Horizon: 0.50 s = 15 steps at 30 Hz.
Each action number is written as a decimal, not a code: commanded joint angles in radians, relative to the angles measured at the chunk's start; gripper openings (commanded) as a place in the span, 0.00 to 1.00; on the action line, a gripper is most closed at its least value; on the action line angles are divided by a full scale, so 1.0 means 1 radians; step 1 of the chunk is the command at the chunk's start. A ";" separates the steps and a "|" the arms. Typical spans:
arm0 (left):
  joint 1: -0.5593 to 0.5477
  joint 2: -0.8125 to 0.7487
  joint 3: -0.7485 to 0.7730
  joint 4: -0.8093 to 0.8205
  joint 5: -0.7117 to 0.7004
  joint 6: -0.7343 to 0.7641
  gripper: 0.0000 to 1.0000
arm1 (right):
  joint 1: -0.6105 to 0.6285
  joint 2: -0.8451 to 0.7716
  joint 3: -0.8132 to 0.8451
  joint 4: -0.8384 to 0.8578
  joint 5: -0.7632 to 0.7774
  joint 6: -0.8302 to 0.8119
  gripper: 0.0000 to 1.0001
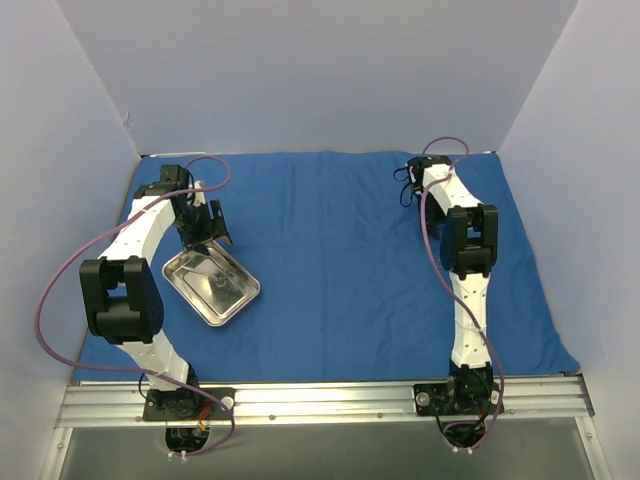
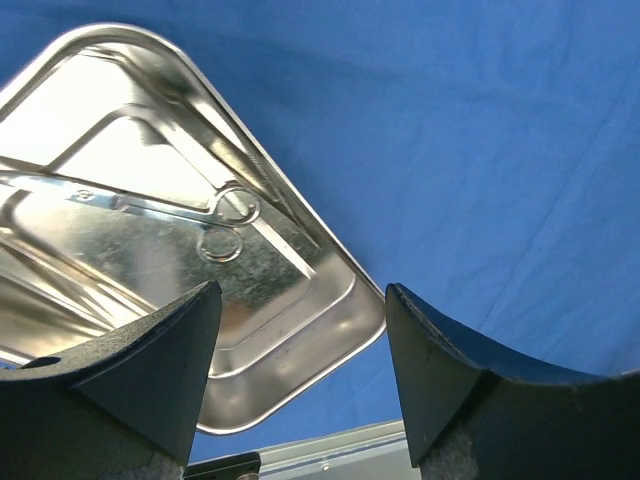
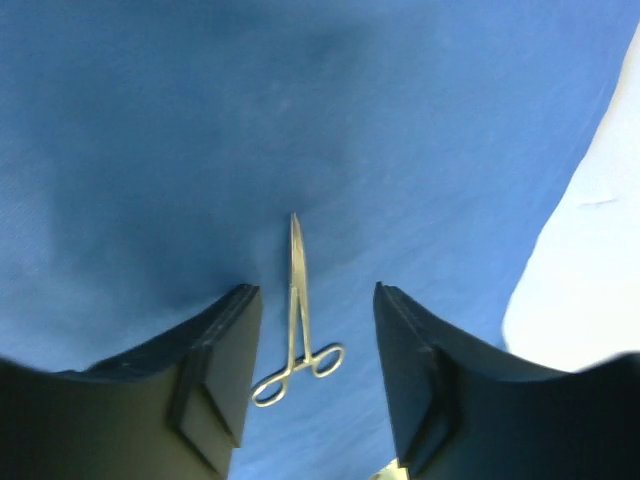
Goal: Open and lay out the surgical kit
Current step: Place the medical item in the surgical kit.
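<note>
Top external view gives me the blue cloth wrap (image 1: 340,270) spread flat across the table, so I judge the unwrapping done and the laying-out of the contents to be the step in hand. The steel tray (image 1: 240,270) sits on the cloth at the near left, turned at an angle, and the left gripper (image 1: 212,228) hangs just over its far corner. From the left wrist I see that gripper's fingers (image 2: 150,370) standing wide apart with nothing between them. One scissor-like instrument (image 2: 130,198) lies inside the tray. At the far right of the cloth is the right gripper (image 1: 412,172). Its wrist view shows the fingers (image 3: 215,350) parted and the forceps (image 3: 296,310) lying flat on the cloth between them, tip pointing away, rings nearest the camera, with neither finger touching it as far as I can tell. I read that piece as set down, well apart from the tray. Next I would lift the right arm straight up so that no finger drags the forceps, then bring the left gripper down on the instrument in the tray. It is thin and lies flat on slick steel, so the pinch should go across the shank near the rings, and the tray may slide.
</note>
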 commanded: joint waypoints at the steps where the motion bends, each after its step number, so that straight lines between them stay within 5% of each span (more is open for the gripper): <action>1: 0.032 -0.004 0.045 -0.017 -0.020 0.001 0.75 | 0.013 -0.021 -0.008 -0.041 0.038 0.004 0.53; 15: 0.037 0.103 0.082 -0.094 -0.148 -0.083 0.68 | 0.212 -0.268 0.004 0.027 -0.313 0.057 0.54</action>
